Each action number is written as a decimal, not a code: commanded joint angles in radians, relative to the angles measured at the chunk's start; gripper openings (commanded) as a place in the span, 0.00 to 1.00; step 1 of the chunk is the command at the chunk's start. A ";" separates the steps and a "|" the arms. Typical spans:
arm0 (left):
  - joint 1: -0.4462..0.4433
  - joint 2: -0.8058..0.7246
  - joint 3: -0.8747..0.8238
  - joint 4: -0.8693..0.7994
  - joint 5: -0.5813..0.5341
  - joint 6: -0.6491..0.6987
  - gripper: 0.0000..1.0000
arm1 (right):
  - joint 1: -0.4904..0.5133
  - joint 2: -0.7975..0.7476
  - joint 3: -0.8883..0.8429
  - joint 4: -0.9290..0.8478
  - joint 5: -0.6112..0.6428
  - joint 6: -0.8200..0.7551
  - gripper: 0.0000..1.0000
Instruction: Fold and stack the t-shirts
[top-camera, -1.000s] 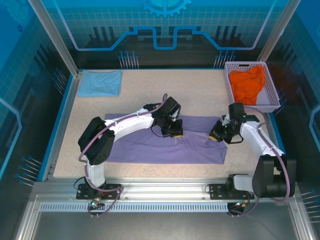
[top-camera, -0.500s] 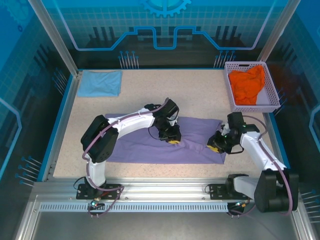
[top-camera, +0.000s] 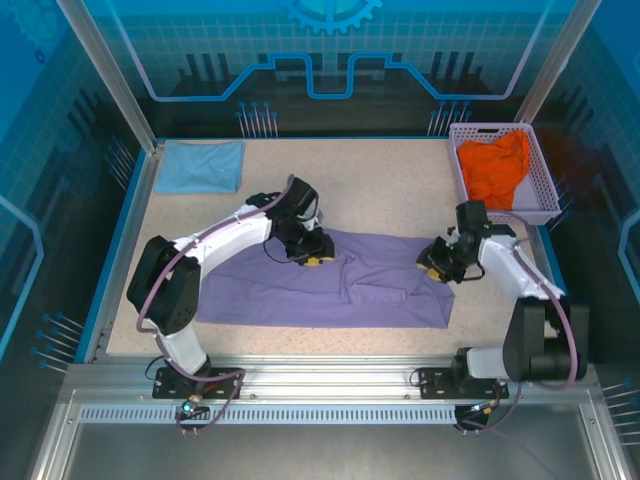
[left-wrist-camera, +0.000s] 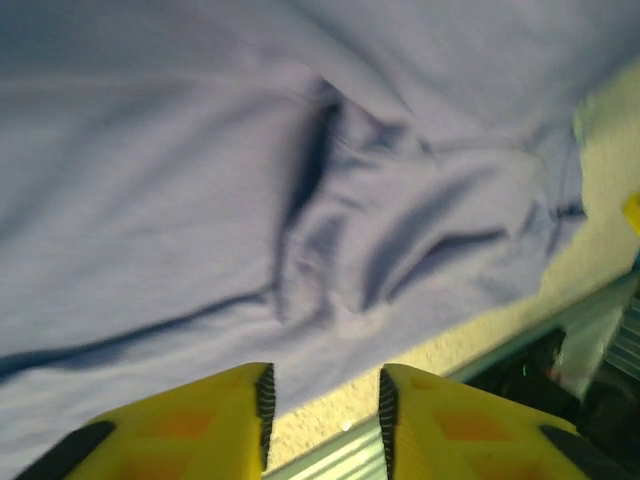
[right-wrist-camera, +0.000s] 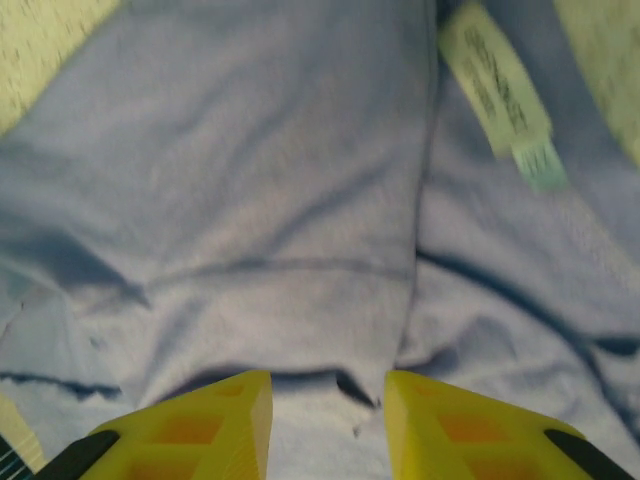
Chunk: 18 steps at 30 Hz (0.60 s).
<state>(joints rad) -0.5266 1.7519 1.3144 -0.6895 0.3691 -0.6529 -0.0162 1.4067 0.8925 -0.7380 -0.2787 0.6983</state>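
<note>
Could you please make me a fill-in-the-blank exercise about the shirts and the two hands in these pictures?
1. The shirt inside the basket is ____.
2. The folded shirt at the far left is light ____.
3. The spread-out shirt under the left hand and the right hand is ____.
4. Both hands are ____, holding nothing.
Missing words: orange; blue; purple; open.

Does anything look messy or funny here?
Yes. The purple shirt lies rumpled, bunched into folds near its middle, not flat. The orange shirt sits crumpled in the basket, unfolded. The blue shirt looks neatly folded.
</note>
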 joint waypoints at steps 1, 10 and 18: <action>0.078 -0.015 -0.053 0.053 -0.184 -0.079 0.29 | -0.001 0.136 0.098 0.058 0.062 0.005 0.31; 0.322 0.109 -0.109 0.168 -0.335 -0.163 0.28 | 0.032 0.545 0.408 -0.005 0.251 -0.004 0.28; 0.488 0.118 -0.231 0.214 -0.409 -0.208 0.28 | 0.014 0.654 0.528 -0.027 0.324 0.018 0.34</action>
<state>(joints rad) -0.0856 1.8553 1.1320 -0.4740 0.0410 -0.8383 0.0044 2.0098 1.3918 -0.7437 -0.0349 0.7071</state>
